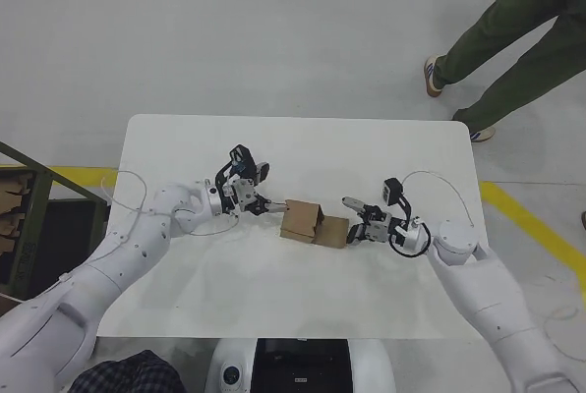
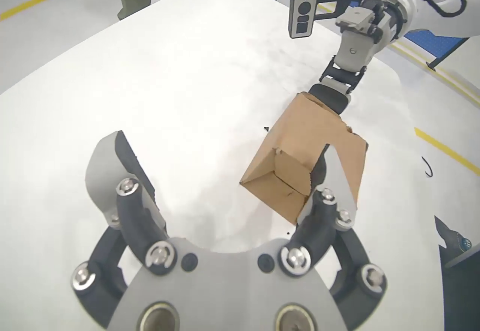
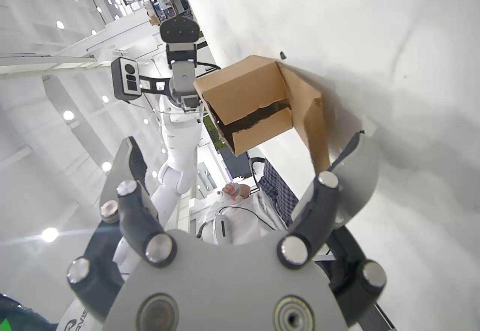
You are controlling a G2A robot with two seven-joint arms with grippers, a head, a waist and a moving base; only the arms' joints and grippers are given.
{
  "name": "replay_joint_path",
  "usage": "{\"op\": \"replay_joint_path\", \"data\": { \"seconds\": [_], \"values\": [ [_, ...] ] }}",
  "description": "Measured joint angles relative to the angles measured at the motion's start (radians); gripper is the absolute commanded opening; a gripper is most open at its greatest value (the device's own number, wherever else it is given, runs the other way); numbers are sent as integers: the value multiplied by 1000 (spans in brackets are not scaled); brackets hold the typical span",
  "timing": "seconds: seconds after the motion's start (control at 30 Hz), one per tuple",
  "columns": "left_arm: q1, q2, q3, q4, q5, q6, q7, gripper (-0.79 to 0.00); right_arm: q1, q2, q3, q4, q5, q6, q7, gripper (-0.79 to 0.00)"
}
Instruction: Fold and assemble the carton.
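**One brown carton on its side between two open grippers**

A white table [image 1: 391, 147] stands on a pale floor. A yellow floor line [image 1: 529, 231] runs past the right side of the table in the top view, and a rack of flat cardboard [image 1: 0, 211] sits just off the left side. On the tabletop, a tiny dark speck [image 2: 266, 129] lies just beside the carton.

The single carton [image 1: 303, 221] lies on its side near the middle of the table. It sits directly between the two arms.

The left gripper [image 1: 266, 206] is at one end of the carton with its jaws spread wide and holding nothing. In its own wrist view, one finger [image 2: 332, 175] overlaps the folded-in flaps of that end. I cannot tell whether it touches the cardboard.

The right gripper [image 1: 355, 221] is at the opposite end, also spread wide and holding nothing. At that end two flaps nearly meet, with a dark gap between them. A third flap [image 3: 313, 122] stands out from the box and reaches to one finger [image 3: 360, 164].

Counted: one carton, one table, two grippers.
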State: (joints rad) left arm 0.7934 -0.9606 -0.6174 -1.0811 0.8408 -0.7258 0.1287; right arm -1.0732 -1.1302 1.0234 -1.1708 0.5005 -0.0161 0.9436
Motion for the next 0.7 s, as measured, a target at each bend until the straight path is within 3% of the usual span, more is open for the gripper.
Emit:
{"op": "replay_joint_path", "data": {
  "seconds": [0.27, 0.7],
  "values": [
    [-3, -24, -9, 44, 8, 90, -76, 0, 33, -16, -29, 52, 16, -9, 21, 0],
    [11, -37, -63, 37, -4, 13, -44, 0, 54, -27, -29, 82, 41, -35, 59, 0]
  ]
}}
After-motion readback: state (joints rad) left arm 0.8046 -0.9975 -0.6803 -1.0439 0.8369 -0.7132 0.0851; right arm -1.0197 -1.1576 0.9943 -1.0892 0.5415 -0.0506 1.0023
